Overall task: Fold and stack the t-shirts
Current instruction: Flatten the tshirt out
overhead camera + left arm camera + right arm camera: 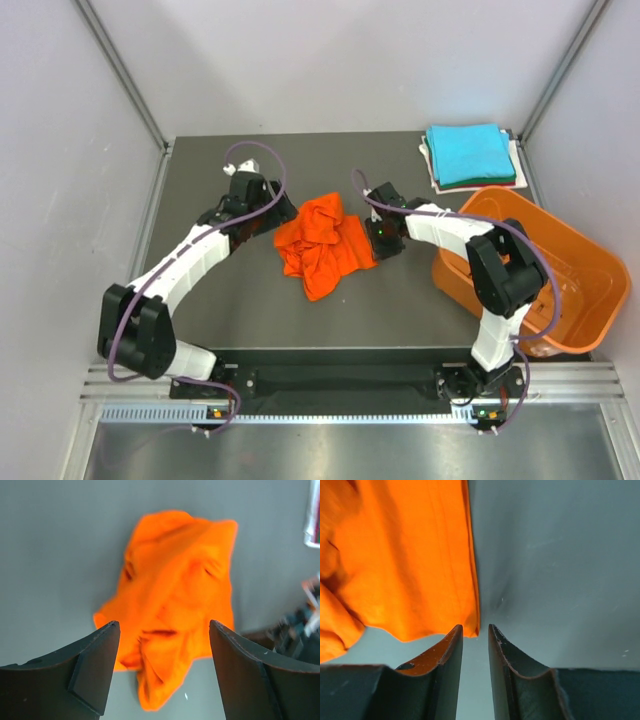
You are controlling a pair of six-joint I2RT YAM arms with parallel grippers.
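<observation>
A folded stack (pixel 470 155) sits upper right; the orange t-shirt (pixel 320 245) lies crumpled mid-frame, not yet folded. The left gripper (pixel 165 625) gapes above it; the right gripper (pixel 475 627) stands nearly closed at its corner, hold unclear

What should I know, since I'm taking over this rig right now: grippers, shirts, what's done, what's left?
Left gripper: jaws wide open above the orange t-shirt, empty.
Right gripper: jaws narrowly apart at a corner of that shirt, nothing gripped.
The orange one lies crumpled on the table. Turquoise t-shirt tops the folded stack at the far right corner.
Done: that stack. Left: fold the orange one, stack it.
</observation>
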